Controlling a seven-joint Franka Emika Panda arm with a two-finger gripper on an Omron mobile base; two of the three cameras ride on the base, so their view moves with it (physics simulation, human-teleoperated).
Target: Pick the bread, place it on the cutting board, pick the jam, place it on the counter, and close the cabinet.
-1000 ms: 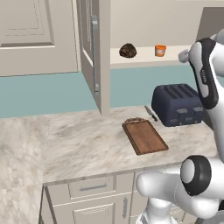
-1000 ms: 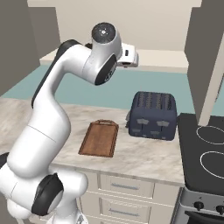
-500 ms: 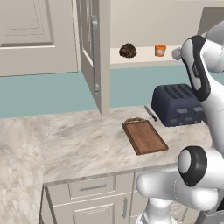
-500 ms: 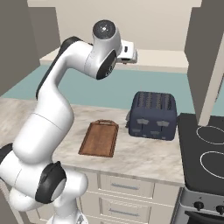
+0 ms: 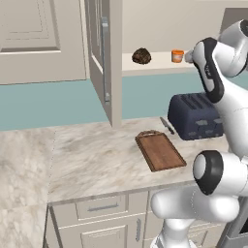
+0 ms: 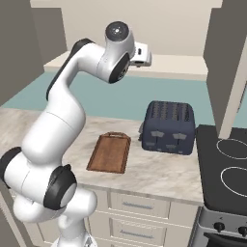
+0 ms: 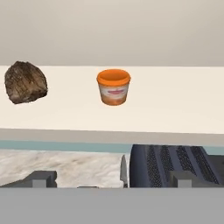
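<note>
Marbled stone forms the counter beneath our raised arm, with beige drawers below it. Straight ahead of our claw, on the cream shelf of the open cabinet, stands the jam, an orange jar sitting upright. To the left of the claw's line, on the same shelf and well apart from the jar, lies the bread, a dark, rough loaf. We hold the claw released: its two dark fingertips stand wide apart with nothing between them, short of the shelf edge. Below the claw sits a dark blue toaster, with a knife lying on the stone just beside it. Lower and to the left of the claw, the cutting board lies flat and bare on the counter. A stove stands beyond the toaster, far to the claw's right.
</note>
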